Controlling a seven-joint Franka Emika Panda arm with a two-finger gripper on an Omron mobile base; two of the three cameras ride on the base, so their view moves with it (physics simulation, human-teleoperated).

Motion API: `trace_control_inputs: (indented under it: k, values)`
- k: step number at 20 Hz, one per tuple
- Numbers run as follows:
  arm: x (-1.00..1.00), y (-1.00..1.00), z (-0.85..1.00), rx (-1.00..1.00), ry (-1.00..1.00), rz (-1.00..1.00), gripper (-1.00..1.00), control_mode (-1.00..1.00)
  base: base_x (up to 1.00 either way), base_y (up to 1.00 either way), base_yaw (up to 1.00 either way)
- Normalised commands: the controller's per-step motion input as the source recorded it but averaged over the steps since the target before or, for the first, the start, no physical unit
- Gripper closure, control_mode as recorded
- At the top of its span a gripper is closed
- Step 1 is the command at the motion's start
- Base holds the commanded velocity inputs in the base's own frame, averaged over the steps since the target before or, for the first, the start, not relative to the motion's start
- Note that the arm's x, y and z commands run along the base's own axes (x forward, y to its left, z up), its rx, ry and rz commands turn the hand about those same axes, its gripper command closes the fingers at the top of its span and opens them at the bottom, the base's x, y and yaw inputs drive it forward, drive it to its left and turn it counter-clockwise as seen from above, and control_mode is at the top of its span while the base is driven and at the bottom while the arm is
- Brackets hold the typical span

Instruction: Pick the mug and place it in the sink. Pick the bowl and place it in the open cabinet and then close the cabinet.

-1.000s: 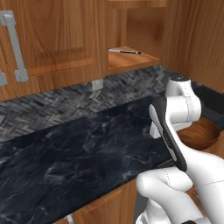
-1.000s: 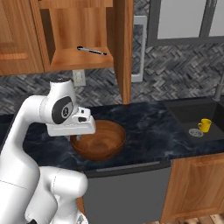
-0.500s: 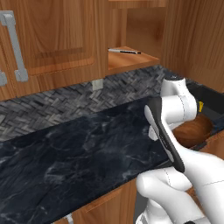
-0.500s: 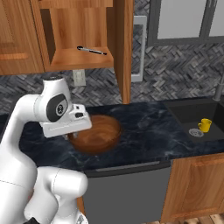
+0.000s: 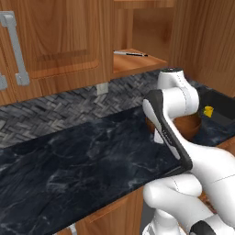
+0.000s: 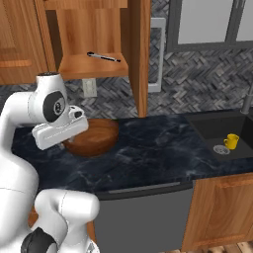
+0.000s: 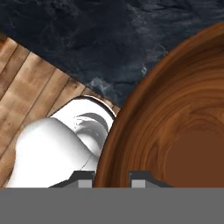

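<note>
The wide reddish-brown wooden bowl (image 6: 96, 137) hangs just above the dark counter, below the open cabinet's shelf (image 6: 91, 68). My gripper (image 7: 113, 179) is shut on the bowl's rim (image 7: 131, 113), one fingertip on each side of it. From the left base the bowl (image 5: 189, 125) peeks out behind my arm. The small yellow mug (image 6: 231, 142) stands inside the black sink (image 6: 210, 129), beside a round drain; it shows again as mug (image 5: 208, 111). The cabinet's door (image 6: 140, 54) stands open, edge-on, right of the shelf.
A dark pen (image 6: 104, 57) lies on the cabinet shelf. A wall outlet (image 6: 89, 88) sits under it. A closed wooden cabinet with a grey bar handle (image 5: 16, 50) is at left. Grey glass-panel units (image 6: 207, 24) hang above the sink, whose faucet (image 6: 247, 101) stands at right.
The arm has carried the bowl up and to the left along the counter, closer to the open cabinet. The mug and the cameras have stayed put.
</note>
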Motion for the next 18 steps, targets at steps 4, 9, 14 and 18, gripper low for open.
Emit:
trace_control_inputs:
  k: [4, 9, 14, 18]
  values:
    - [0.01, -0.04, 0.42, 0.10, -0.17, 0.74, 1.00, -1.00, 0.00, 0.00, 0.00]
    - [-0.20, 0.26, 0.25, -0.04, -0.19, 0.53, 1.00, -1.00, 0.00, 0.00, 0.00]
    - [-0.57, 0.02, 0.75, -0.02, -0.26, 0.12, 1.00, -1.00, 0.00, 0.00, 0.00]
    - [-0.08, -0.03, 0.64, 0.03, -0.04, 0.00, 1.00, -1.00, 0.00, 0.00, 0.00]
